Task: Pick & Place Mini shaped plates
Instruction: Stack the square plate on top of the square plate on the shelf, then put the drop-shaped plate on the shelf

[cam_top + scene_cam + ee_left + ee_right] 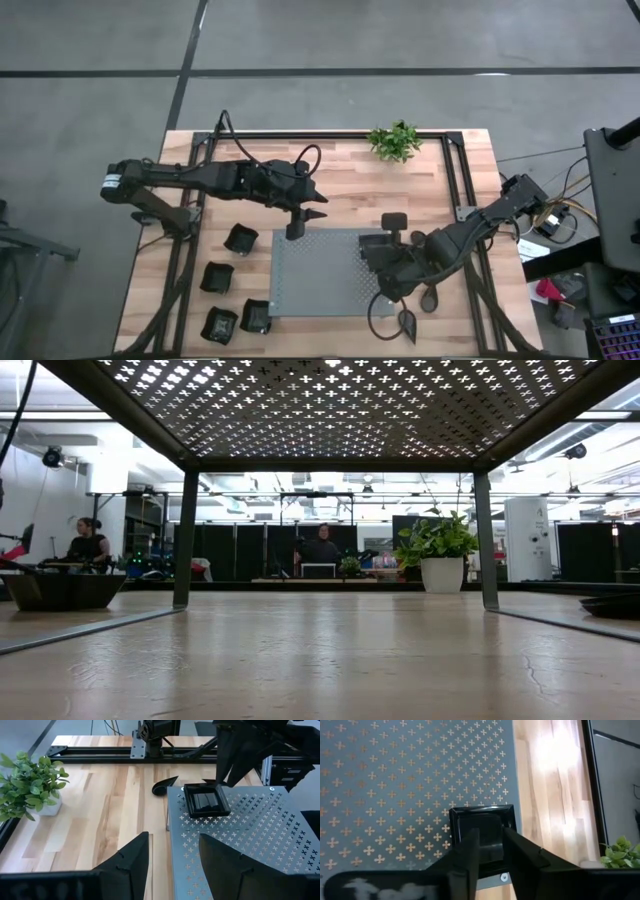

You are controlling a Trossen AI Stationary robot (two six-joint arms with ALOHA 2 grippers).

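The right wrist view shows the right end effector, fingers parted astride a small square black plate on the perforated grey mat's right edge, not clamping it. The left end effector, released, hovers over the mat's far-left corner. Bare mat lies between them. More plates sit along the table's left edge.

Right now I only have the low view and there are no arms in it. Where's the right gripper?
Observer: The right gripper is low over a square plate that lies flat on the grey mat, near the mat's edge. Its fingers are slightly apart.
Operator: And the left arm?
Observer: The left gripper hangs open over the mat's corner on the left arm's side, holding nothing.
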